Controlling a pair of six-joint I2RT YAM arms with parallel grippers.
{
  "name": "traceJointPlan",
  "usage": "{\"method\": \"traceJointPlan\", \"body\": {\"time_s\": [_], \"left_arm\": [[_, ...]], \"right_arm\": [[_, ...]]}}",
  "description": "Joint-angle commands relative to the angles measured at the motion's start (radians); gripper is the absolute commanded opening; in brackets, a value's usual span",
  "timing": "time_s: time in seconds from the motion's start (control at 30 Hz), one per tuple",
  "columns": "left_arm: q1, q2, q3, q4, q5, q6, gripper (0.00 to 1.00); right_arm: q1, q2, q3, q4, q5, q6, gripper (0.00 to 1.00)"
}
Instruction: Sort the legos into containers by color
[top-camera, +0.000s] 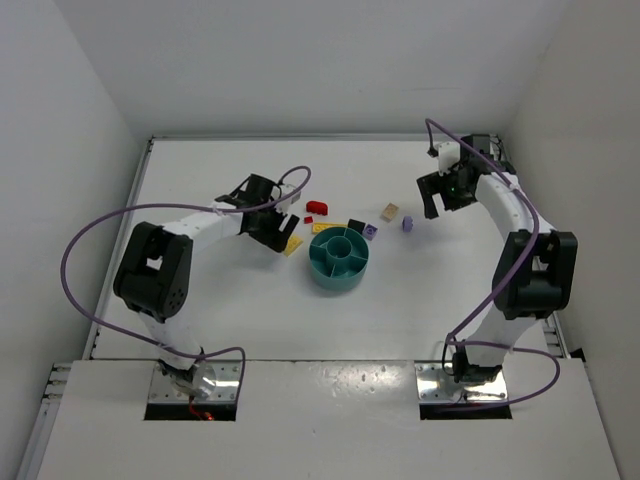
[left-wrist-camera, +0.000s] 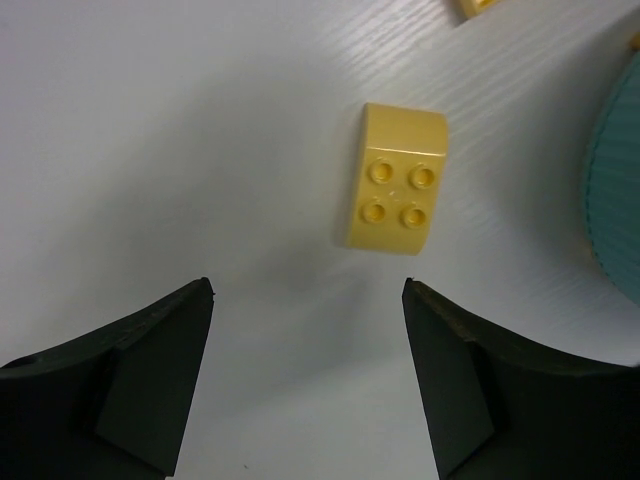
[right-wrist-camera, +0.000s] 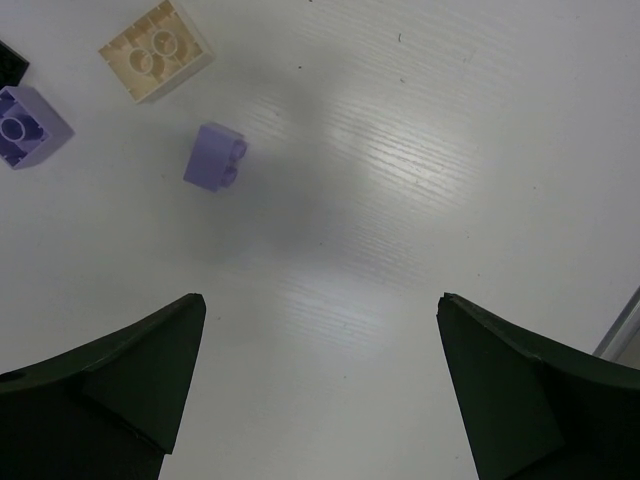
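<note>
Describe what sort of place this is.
Likely a robotics lab cell: a white table boxed in by white walls, a left arm and right arm bolted at its near edge, legos beside a teal dish.

The left gripper (left-wrist-camera: 307, 288) hangs with jaws spread over the white table (left-wrist-camera: 150, 130). Just beyond lies a yellow brick (left-wrist-camera: 395, 190), studs up, with a teal dish (left-wrist-camera: 615, 190) to its right.
</note>
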Motion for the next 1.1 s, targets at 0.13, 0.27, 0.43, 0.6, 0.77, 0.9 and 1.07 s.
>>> {"method": "traceJointPlan", "body": {"time_s": [0.13,0.27,0.43,0.6,0.77,0.9,1.07], "left_arm": [[-0.041,0.018,-0.004,0.025,0.1,0.016,0.82],[-0.061,0.058,0.019,0.025,0.1,0.016,0.82],[-0.081,0.121,0.039,0.034,0.091,0.016,0.81],[-0.081,0.159,0.05,0.063,0.051,-0.002,0.69],[-0.081,0.188,0.068,0.063,0.051,0.007,0.52],[-0.081,0.15,0.036,0.081,0.052,0.029,0.22],[-0.01,0.037,-0.001,0.118,0.132,0.039,0.04]], "right_arm": [[-0.002,0.023,0.012,0.013,-0.019,0.0,1.0],[-0.002,0.034,0.012,0.022,-0.019,0.0,1.0],[-0.002,0.054,0.032,0.022,-0.019,0.009,1.0],[-0.002,0.054,0.043,0.022,-0.028,0.021,0.98],[-0.002,0.045,0.054,0.022,-0.066,0.04,0.91],[0.007,0.036,0.118,0.003,-0.175,0.102,0.8],[0.018,0.045,0.198,0.018,-0.415,0.23,0.66]]}}
